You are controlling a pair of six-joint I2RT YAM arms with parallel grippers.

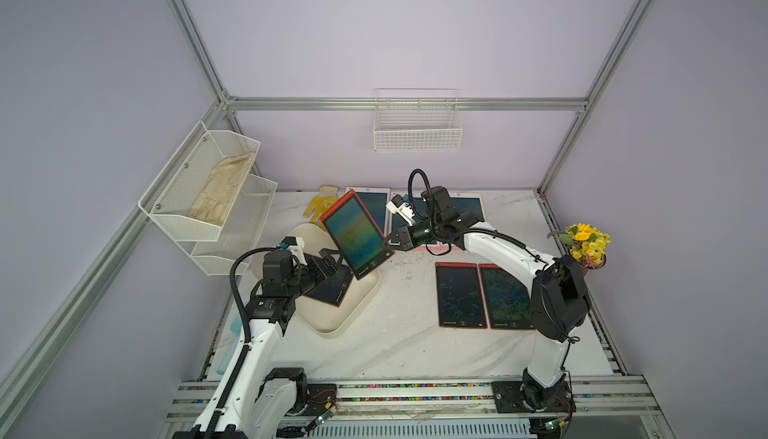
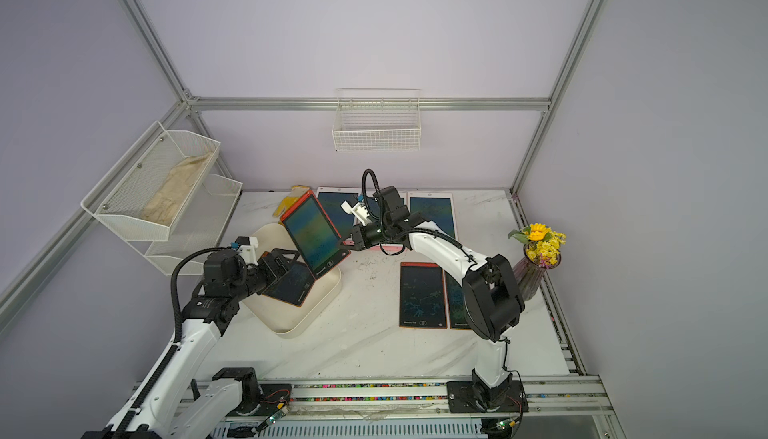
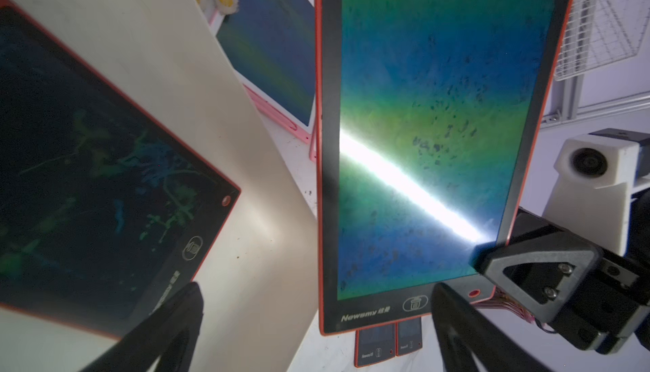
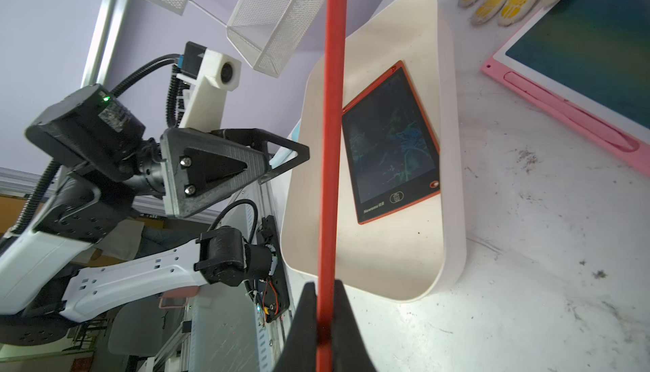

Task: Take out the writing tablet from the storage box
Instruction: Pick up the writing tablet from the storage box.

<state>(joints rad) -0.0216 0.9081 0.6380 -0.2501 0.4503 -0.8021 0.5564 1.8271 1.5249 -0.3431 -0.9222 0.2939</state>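
The right gripper (image 1: 384, 245) is clamped on the long edge of the red-framed writing tablet (image 1: 356, 235), holding it tilted above the storage box (image 1: 345, 321). That puts the tablet at about ten o'clock from the table's middle, taking the back wall as twelve. At the tablet's seven o'clock the left gripper (image 1: 333, 264) stands released, jaws wide, holding nothing. A second tablet (image 1: 332, 291) lies flat inside the box.
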